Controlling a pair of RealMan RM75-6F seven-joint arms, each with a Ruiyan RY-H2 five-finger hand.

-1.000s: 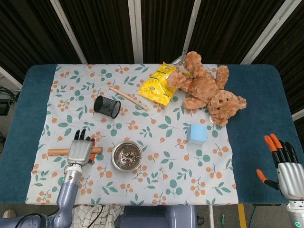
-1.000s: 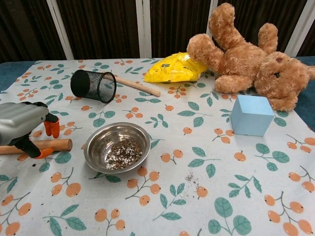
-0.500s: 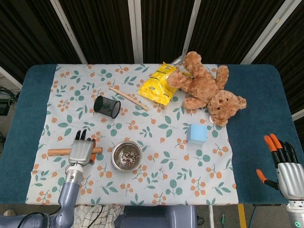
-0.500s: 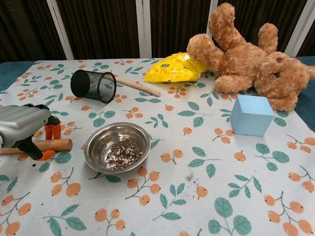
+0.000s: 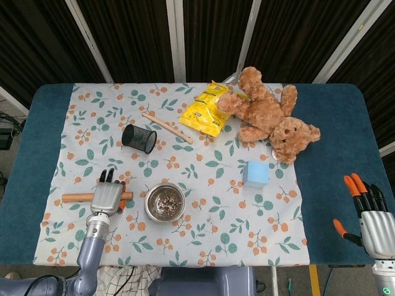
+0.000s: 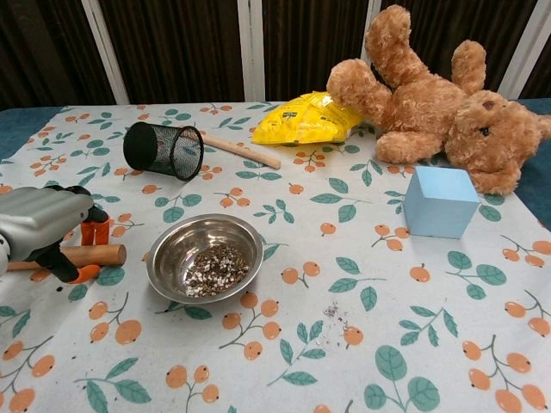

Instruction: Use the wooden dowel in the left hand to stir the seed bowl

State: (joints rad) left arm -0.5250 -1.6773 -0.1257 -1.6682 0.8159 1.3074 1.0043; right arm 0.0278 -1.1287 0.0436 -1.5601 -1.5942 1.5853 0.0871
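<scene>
The wooden dowel (image 5: 80, 197) lies flat on the floral cloth (image 5: 203, 222), left of the seed bowl (image 5: 165, 201) and pointing toward it. Your left hand (image 5: 105, 196) sits palm-down over the dowel, fingers (image 6: 93, 225) curled down across it, orange tips at the cloth on both sides; you cannot tell whether they actually clamp it. The forearm runs back toward the near edge. Your right hand (image 5: 369, 216) hangs beyond the cloth over the blue table (image 5: 333, 160), fingers apart and empty. Farther back lie a mesh cup (image 5: 138, 137), a second stick (image 5: 167, 127), a yellow bag (image 5: 203, 109), a teddy bear (image 5: 271, 114) and a blue cube (image 5: 255, 174).
</scene>
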